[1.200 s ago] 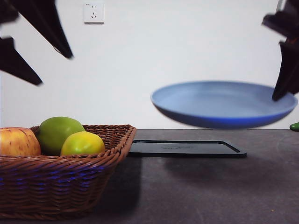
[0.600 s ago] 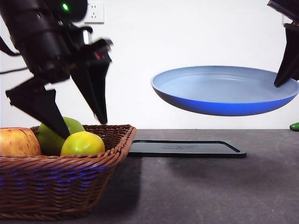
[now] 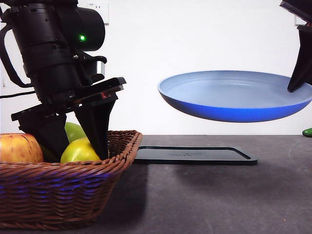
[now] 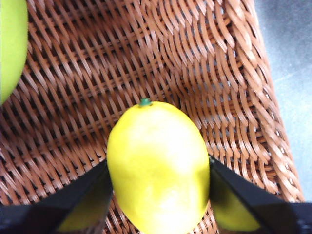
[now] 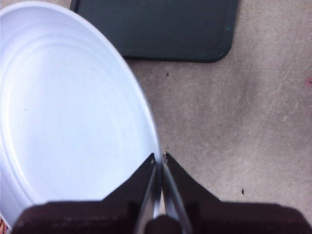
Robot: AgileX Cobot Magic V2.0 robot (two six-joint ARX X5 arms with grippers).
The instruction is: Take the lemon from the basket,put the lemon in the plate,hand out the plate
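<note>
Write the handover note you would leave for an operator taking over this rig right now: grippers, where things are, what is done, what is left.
Left gripper: down in the basket, jaws open on either side of the lemon; grip not confirmed.
Right gripper: shut on the rim of the plate, holding it in the air above the table, on the near side of the black tray.
Also in the basket: a green apple and a red-yellow apple.
Done: plate lifted, left gripper set at the lemon.
Left: close on the lemon, lift it, put it in the plate, hand out the plate.
</note>
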